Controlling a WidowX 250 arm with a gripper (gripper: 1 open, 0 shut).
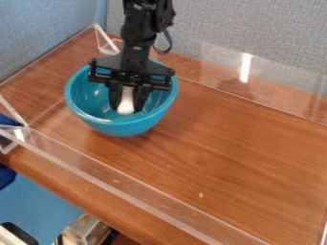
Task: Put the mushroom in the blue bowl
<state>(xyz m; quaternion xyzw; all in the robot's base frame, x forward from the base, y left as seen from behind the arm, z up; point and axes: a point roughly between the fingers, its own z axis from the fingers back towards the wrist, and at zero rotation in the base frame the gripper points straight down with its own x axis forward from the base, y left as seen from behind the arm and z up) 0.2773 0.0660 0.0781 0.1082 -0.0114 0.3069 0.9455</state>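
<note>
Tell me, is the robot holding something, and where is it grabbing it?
Yes. The gripper holds the mushroom over the blue bowl. Its jaws pinch the upper part; the white stem hangs down between them.

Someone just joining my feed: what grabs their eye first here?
The glossy blue bowl at the table's far left corner, with the black gripper reaching straight down into it. Between its fingers sits the mushroom, its pale stem showing inside the bowl. Clear acrylic walls fence the wooden table.

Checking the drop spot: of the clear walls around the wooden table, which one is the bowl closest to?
The back-left wall; the blue bowl sits in that corner, far from the front wall and the right one.
</note>
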